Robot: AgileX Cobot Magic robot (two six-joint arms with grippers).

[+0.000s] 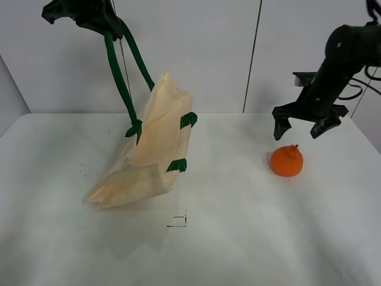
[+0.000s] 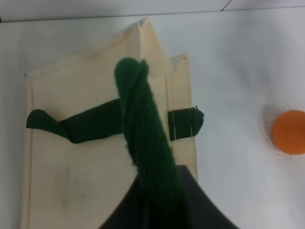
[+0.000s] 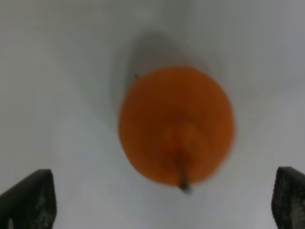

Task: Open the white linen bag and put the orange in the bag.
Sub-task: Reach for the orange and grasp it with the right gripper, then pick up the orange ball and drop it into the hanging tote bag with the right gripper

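Note:
The white linen bag [image 1: 149, 152] hangs tilted, its lower corner resting on the white table [image 1: 238, 238]. My left gripper [image 1: 95, 15] is high at the top left, shut on the bag's dark green strap handle [image 1: 119, 77]. In the left wrist view the strap [image 2: 145, 133] runs into the gripper over the bag [image 2: 71, 181]. The orange [image 1: 287, 161] sits on the table at the right and also shows in the left wrist view [image 2: 289, 132]. My right gripper [image 1: 300, 128] is open just above the orange [image 3: 177, 125], fingertips [image 3: 28, 198] on either side.
A small black square mark [image 1: 177, 221] is on the table in front of the bag. A white wall with vertical seams [image 1: 253, 56] stands behind the table.

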